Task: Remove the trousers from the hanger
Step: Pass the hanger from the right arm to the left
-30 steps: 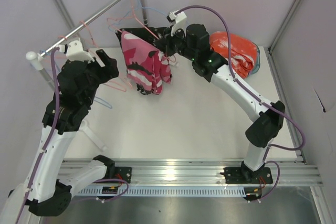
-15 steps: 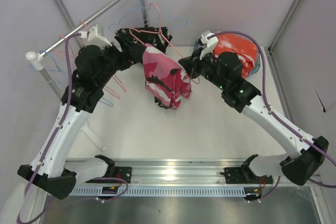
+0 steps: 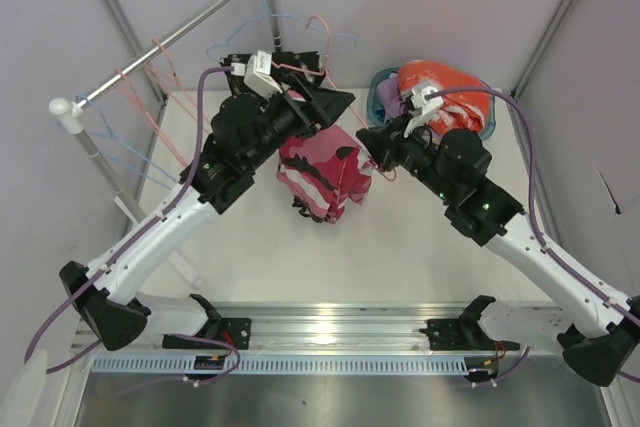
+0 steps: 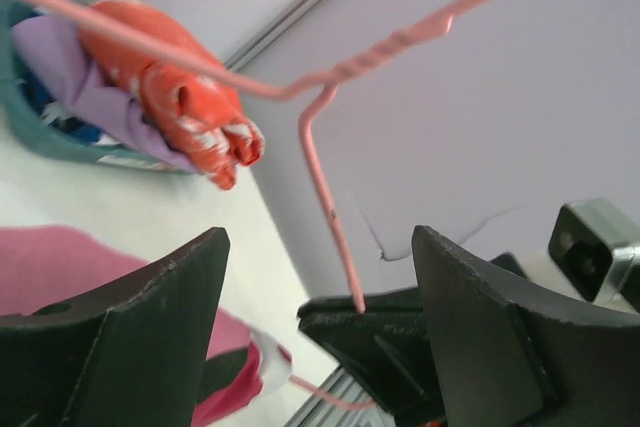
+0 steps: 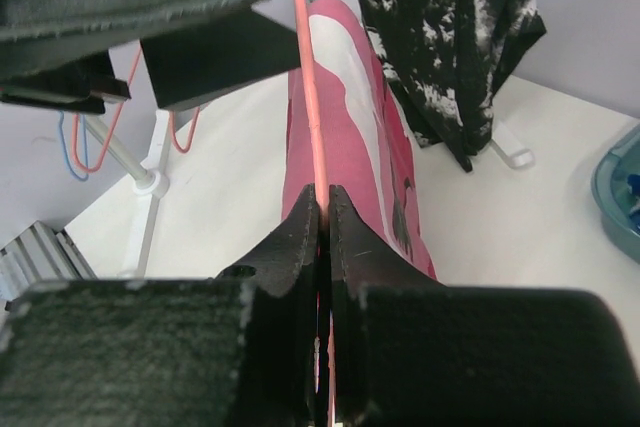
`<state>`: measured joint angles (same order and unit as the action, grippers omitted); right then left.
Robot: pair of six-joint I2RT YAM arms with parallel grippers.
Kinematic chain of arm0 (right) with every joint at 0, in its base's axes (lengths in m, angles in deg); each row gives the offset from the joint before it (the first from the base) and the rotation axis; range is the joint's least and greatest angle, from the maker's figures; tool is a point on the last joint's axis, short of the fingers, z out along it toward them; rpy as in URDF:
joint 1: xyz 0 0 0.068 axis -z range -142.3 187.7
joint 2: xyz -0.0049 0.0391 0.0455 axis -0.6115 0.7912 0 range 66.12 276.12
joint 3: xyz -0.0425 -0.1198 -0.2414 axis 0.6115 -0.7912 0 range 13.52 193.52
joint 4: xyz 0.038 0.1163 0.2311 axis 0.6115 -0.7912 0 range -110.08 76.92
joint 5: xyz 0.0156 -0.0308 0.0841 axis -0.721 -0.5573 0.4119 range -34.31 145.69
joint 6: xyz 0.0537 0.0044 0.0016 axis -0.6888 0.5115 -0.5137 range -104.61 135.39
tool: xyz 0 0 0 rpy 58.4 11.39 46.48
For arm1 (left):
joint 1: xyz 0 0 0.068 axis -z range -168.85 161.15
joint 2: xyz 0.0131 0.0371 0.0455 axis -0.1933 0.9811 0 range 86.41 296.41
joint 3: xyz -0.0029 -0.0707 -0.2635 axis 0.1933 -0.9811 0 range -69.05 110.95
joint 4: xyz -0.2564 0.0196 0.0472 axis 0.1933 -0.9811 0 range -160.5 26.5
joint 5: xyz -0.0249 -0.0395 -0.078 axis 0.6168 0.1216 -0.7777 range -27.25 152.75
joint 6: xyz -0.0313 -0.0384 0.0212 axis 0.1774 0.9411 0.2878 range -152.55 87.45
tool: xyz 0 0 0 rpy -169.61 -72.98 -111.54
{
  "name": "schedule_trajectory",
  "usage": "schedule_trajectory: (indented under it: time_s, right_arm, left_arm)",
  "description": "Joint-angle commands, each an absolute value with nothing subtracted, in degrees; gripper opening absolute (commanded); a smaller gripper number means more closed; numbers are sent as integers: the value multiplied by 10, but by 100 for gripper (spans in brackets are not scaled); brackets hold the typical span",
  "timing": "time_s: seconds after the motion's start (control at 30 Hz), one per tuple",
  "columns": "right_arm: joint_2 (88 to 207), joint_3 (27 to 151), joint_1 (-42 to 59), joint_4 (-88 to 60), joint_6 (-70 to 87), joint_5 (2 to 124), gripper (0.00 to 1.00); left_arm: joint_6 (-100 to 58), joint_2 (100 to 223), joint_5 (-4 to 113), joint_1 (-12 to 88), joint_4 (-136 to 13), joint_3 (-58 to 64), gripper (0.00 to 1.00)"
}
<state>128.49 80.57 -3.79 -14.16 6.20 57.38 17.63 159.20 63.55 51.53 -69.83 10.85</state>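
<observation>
The right gripper is pinched tight on the wire of the pink hanger, so the pink-magenta patterned trousers hang draped from it just above the middle of the table, clear of the rail at 10 o'clock. That hold looks meant to steady the hanger in open space where the other arm can reach the cloth. The left gripper is spread wide and has nothing in it; the wrist view shows the hanger's neck passing between its jaws without touching either, the cloth lying below at 7 o'clock. A second ago the hanger was up by the rail at 12 o'clock and the left arm stood far off at 9 o'clock — since then the right arm has drawn hanger and trousers toward centre and the left arm has swung across above them. The orange trousers and a lavender pair sit in the teal bin at 1 o'clock — likely the drop spot — and the black speckled trousers hang behind on a blue hanger.
</observation>
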Motion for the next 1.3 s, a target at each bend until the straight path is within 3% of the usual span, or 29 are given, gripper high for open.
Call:
schedule_trajectory:
  time_s: [0.0,0.33,0.5,0.6,0.63,0.67,0.73,0.8,0.87,1.03,1.13,1.27]
  right_arm:
    - [1221,816,-45,-26,66,521,0]
    - [1188,772,-52,-38,52,528,0]
    - [1183,759,-62,-39,56,514,0]
    - [1185,766,-62,-60,61,489,0]
    - [1185,769,-63,-68,61,486,0]
    - [1185,772,-62,-74,62,481,0]
    - [1190,786,-63,-94,67,480,0]
    - [1192,798,-62,-110,68,488,0]
    - [1191,821,-61,-143,83,501,13]
    - [1175,887,-23,-258,135,531,62]
    - [1160,921,21,-306,146,568,80]
    - [1127,923,54,-333,170,567,93]
  left_arm:
    - [211,1613,652,536,-589,110,79]
    - [281,1682,677,563,-556,150,67]
    - [320,1684,696,569,-532,145,53]
    - [331,1695,695,569,-536,158,31]
    - [335,1701,693,569,-546,164,14]
    - [338,1707,690,569,-558,187,7]
    - [349,1723,682,569,-586,201,0]
    - [356,1731,680,569,-604,221,0]
    - [347,1740,681,569,-618,244,0]
    - [335,1755,663,561,-653,282,0]
    - [329,1760,656,561,-662,291,0]
    - [329,1769,632,554,-683,306,0]
